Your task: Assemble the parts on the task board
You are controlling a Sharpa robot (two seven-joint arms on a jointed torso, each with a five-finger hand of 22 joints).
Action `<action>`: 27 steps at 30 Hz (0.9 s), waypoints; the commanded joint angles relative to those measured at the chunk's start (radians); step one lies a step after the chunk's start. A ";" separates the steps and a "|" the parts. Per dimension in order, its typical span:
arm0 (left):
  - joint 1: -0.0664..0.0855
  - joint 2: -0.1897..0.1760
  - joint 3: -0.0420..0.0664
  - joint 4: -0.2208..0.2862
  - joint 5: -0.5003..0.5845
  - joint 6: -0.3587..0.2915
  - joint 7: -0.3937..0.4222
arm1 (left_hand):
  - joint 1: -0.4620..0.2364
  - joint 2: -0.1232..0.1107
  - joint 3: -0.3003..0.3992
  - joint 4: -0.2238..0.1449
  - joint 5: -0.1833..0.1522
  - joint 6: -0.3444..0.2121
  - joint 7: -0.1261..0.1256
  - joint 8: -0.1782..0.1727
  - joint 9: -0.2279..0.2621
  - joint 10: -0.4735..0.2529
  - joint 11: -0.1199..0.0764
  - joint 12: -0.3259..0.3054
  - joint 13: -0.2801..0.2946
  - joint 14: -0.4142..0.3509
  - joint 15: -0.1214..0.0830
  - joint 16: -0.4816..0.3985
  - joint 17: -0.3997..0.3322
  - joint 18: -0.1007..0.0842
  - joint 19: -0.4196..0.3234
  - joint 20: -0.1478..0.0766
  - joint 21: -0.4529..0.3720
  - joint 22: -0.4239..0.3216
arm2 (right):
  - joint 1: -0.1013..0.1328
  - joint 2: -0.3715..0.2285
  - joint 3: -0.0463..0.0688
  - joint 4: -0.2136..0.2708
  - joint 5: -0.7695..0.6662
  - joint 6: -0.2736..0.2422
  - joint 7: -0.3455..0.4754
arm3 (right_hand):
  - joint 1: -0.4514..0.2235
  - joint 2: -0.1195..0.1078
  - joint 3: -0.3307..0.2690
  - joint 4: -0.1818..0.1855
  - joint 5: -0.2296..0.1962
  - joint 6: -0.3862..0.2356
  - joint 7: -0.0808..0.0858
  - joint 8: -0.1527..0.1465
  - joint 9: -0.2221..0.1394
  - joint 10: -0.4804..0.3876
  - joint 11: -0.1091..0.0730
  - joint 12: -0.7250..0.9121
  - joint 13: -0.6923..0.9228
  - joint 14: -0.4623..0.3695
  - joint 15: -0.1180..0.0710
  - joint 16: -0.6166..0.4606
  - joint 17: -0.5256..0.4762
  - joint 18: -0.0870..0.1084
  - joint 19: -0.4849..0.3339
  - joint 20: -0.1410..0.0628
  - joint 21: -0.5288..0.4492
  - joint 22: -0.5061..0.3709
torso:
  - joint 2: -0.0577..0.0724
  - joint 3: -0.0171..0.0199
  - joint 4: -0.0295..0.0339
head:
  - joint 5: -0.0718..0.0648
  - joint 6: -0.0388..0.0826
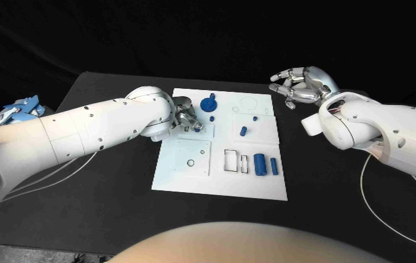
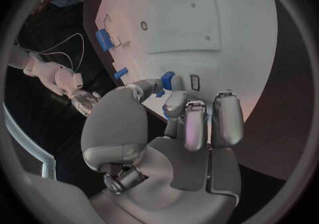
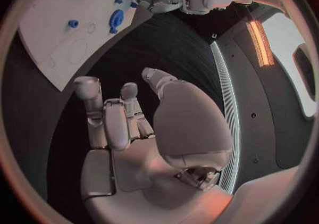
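The white task board (image 1: 182, 173) lies in the middle of the black table. My left hand (image 1: 186, 119) is low over its far left part, beside a round blue gear-like part (image 1: 208, 104). In the left wrist view its thumb and a finger (image 2: 177, 102) pinch a small blue part (image 2: 167, 82) a little above the board's surface. Two blue cylinders (image 1: 262, 164) lie side by side near the board's front right. More small blue parts (image 1: 243, 131) sit mid-board. My right hand (image 1: 299, 86) hangs above the table off the board's far right corner, fingers apart and loosely curled, holding nothing.
A blue and white object (image 1: 19, 110) lies at the table's left edge. Thin cables trail over the black table (image 1: 104, 209) on both sides. Outlined recesses (image 1: 232, 161) and a black ring (image 1: 190, 163) mark the board's near half.
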 commanded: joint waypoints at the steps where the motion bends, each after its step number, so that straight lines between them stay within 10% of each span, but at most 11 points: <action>1: -0.003 0.004 -0.002 0.002 0.011 0.023 -0.007 | -0.008 0.000 -0.033 0.021 -0.006 0.008 0.003 -0.008 -0.001 0.002 -0.002 0.004 0.001 0.083 -0.005 0.005 0.179 -0.019 0.009 0.001 0.005 0.001 | -0.001 0.000 0.000 0.000 -0.003 0.004 0.011 | -0.010 0.001 0.000 0.004 0.007 -0.007 0.002 0.006 -0.001 -0.004 -0.003 0.005 -0.001 -0.001 -0.004 -0.006 -0.001 0.002 -0.006 0.000 -0.007 -0.002 | -0.001 0.0002 -0.0001 | 0.000 0.000; 12: -0.003 -0.009 0.001 0.016 0.010 0.017 -0.014 | -0.009 -0.011 -0.141 0.107 -0.023 0.019 0.003 -0.020 0.001 0.000 -0.001 -0.001 -0.001 0.087 -0.005 0.010 0.192 -0.021 0.015 0.001 0.006 0.010 | -0.002 -0.001 0.000 -0.001 -0.003 0.005 0.012 | -0.014 0.000 -0.001 0.007 0.006 -0.008 0.002 0.007 -0.002 -0.006 -0.002 0.004 -0.004 -0.002 -0.004 -0.006 -0.002 0.002 -0.007 0.000 -0.009 -0.003 | -0.001 -0.0006 -0.0005 | -0.006 0.000; 27: 0.000 -0.027 0.017 0.038 0.008 0.019 -0.025 | -0.004 -0.012 -0.153 0.116 -0.032 0.019 0.003 -0.019 0.003 -0.001 -0.002 -0.002 -0.002 0.087 -0.005 0.011 0.194 -0.021 0.016 0.001 0.007 0.012 | -0.003 0.001 0.000 -0.003 -0.001 0.003 0.013 | -0.018 0.000 -0.003 0.010 0.006 -0.009 0.003 0.008 -0.002 -0.007 -0.002 0.004 -0.006 -0.002 -0.004 -0.006 -0.002 0.002 -0.006 0.000 -0.009 -0.003 | -0.001 -0.0008 0.0010 | -0.007 0.000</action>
